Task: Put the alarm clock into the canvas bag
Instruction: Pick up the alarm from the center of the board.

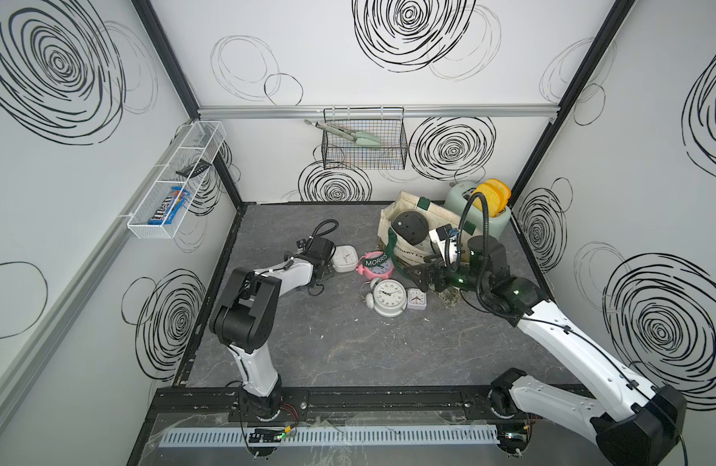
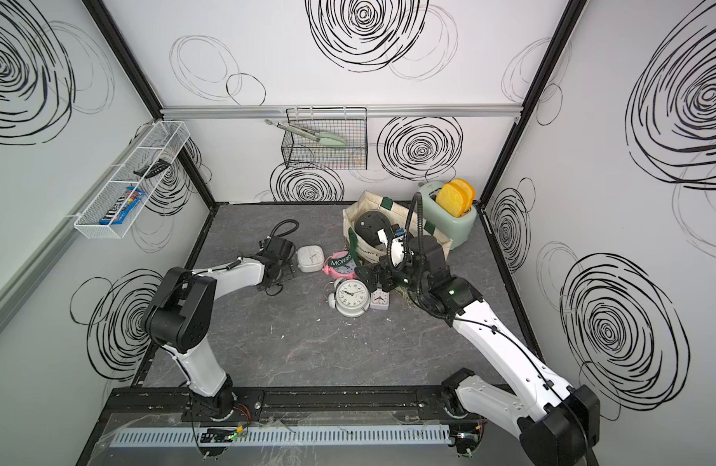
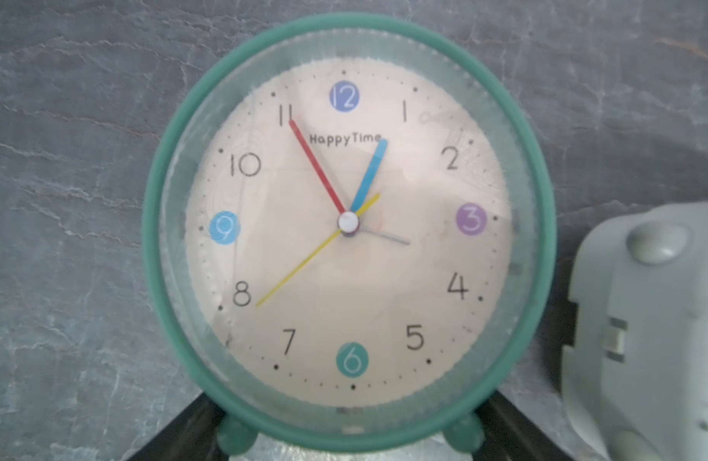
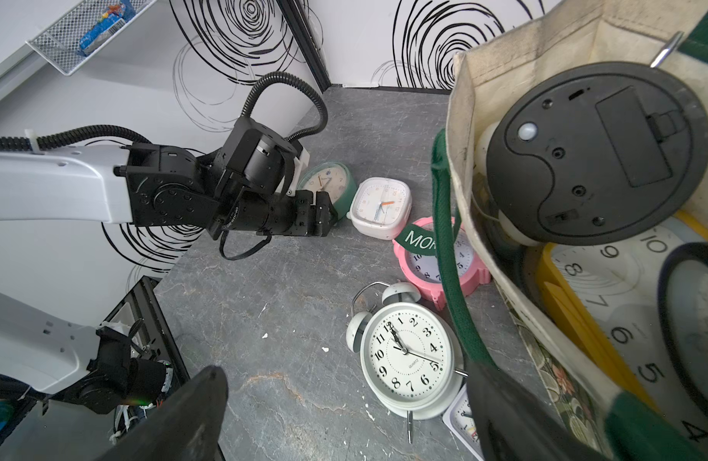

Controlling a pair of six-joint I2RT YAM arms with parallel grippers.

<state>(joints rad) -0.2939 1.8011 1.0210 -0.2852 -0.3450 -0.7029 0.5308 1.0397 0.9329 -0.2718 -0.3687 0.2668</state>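
At the tip of the left arm, the left pincer (image 4: 324, 211) has its fingers spread wide to either side of the green alarm clock (image 3: 346, 231), down by its two little feet. Whether they press on the rim yet, I cannot tell. The clock is round, so it has no long axis to line up with, and its face looks straight back at the wrist. It sits on the tabletop (image 1: 348, 355) at the left edge of the cluster, and this arm is plainly the nearer one. The canvas bag (image 1: 410, 252) is well apart, off to the robot's right and a little further back, its mouth gaping and several clocks already inside. The right pincer (image 1: 420, 276) waits there, also spread wide, with the green handle (image 1: 375, 262) seemingly hooked over one finger. Between clock and bag lie a white square clock (image 4: 380, 205), just beside the green one, and a pink clock (image 4: 422, 271) partly under the handle. Nearer the front is a twin-bell clock (image 4: 408, 359). I reckon the carry must rise over these, and the strap and right arm crowd the near side of the mouth.
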